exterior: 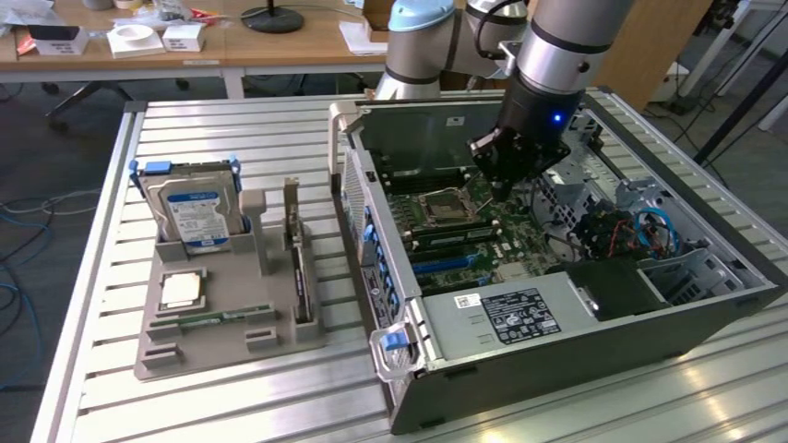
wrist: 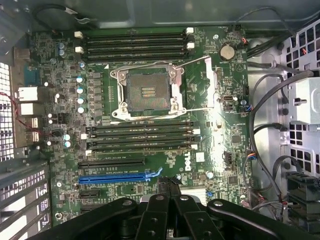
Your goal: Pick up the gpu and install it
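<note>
Claw point(exterior: 501, 189) hangs inside the open computer case point(exterior: 591, 369), close above the motherboard point(exterior: 486, 235), and its two fingers point(wrist: 156, 212) are pressed together. On the board the long blue slot point(wrist: 117, 177) has no card in it. The gpu point(exterior: 295, 258), a thin dark card, stands upright on its long edge in the grey holder point(exterior: 185, 346), between the case and the counter's point(exterior: 111, 185) edge at the exterior view's left, beside the hard drive point(exterior: 197, 217).

Exterior high, oblique; wrist close above motherboard point(wrist: 210, 150)

Bright even light, glare on motherboard point(wrist: 212, 150)
</note>
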Controlling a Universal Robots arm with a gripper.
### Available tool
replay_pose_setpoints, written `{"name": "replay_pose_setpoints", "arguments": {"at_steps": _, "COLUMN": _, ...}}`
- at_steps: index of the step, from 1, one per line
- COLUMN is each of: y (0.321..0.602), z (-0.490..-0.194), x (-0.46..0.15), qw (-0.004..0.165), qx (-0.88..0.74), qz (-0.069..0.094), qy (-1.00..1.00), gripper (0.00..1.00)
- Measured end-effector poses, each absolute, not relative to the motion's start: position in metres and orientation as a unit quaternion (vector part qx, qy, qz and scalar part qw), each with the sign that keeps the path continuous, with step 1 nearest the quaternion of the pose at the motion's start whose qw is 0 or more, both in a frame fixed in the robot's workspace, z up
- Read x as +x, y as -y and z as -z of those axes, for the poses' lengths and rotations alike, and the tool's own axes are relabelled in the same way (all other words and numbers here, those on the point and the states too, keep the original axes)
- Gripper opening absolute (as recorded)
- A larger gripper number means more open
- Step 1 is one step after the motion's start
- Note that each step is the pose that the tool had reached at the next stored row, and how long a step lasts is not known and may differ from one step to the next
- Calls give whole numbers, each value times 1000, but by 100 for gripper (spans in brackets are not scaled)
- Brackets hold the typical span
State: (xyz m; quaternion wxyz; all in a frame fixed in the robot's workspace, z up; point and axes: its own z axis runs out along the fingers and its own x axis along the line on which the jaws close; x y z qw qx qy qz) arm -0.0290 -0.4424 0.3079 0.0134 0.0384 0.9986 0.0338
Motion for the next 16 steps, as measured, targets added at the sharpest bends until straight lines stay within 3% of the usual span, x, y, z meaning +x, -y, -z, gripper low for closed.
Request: {"name": "replay_pose_setpoints", "arguments": {"at_steps": 16, "y": 442, "z": -318, "x": -29, "qw": 12, "qx": 38, "qz": -34, "qy": -999, "gripper": 10}}
